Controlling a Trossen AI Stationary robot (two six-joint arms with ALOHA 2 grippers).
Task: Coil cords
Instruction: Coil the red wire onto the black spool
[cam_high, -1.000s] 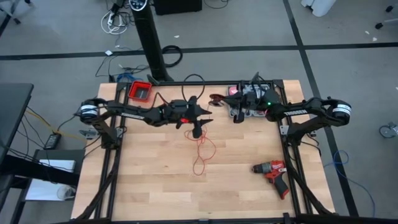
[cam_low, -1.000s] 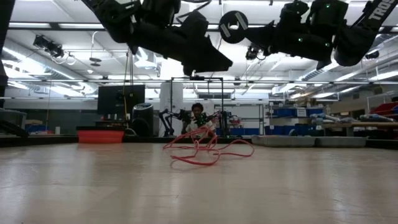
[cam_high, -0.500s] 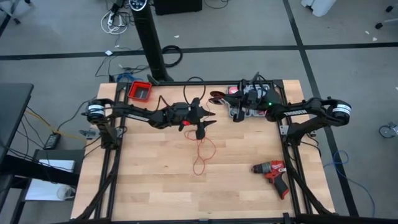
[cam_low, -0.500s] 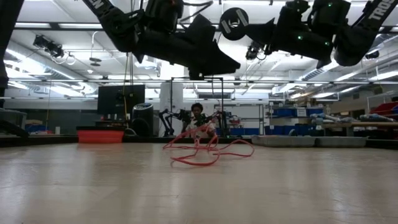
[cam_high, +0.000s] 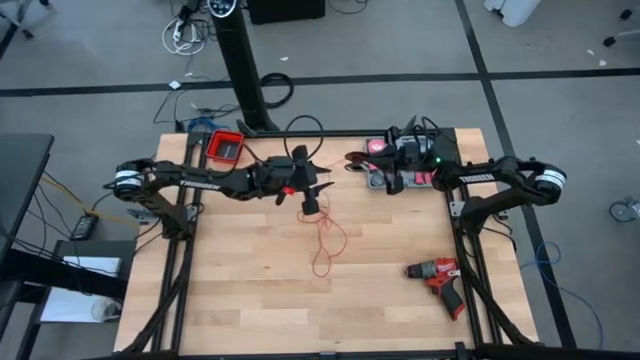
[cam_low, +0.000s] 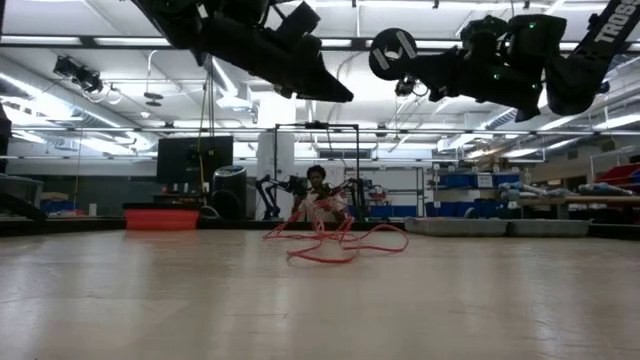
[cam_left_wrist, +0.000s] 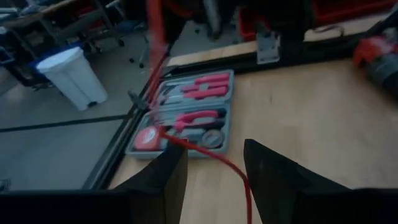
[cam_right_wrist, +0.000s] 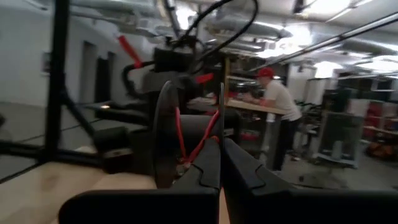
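The thin red cord (cam_high: 322, 245) lies in loose loops on the middle of the wooden table; it also shows in the low view (cam_low: 335, 245). One stretch rises toward both grippers. My left gripper (cam_high: 308, 190) hovers over the cord's far end, open, and the red wire (cam_left_wrist: 205, 152) runs between its fingers in the left wrist view. My right gripper (cam_high: 352, 160) is raised near the table's far edge. It is shut, with red wire (cam_right_wrist: 186, 146) and a black round disc (cam_right_wrist: 166, 134) beside its fingers. My left gripper has the cord (cam_left_wrist: 245, 186) passing through its open gap; I cannot tell whether either finger touches it. My right gripper is shut where two red strands (cam_right_wrist: 202, 140) meet at its fingertips, held well above the table. The fingers hide the exact place of contact.
A grey tool case (cam_high: 400, 172) with red tools sits at the far right, under my right arm. A red drill (cam_high: 438, 275) lies near the right edge. A red bin (cam_high: 226, 147) stands at the far left corner. A person (cam_right_wrist: 277, 99) is beyond the table.
My left gripper has risen and drawn back toward the table's left and far edge, turning as it went. My right gripper has shifted a little toward the right edge. The cord's loops on the table have shifted slightly.
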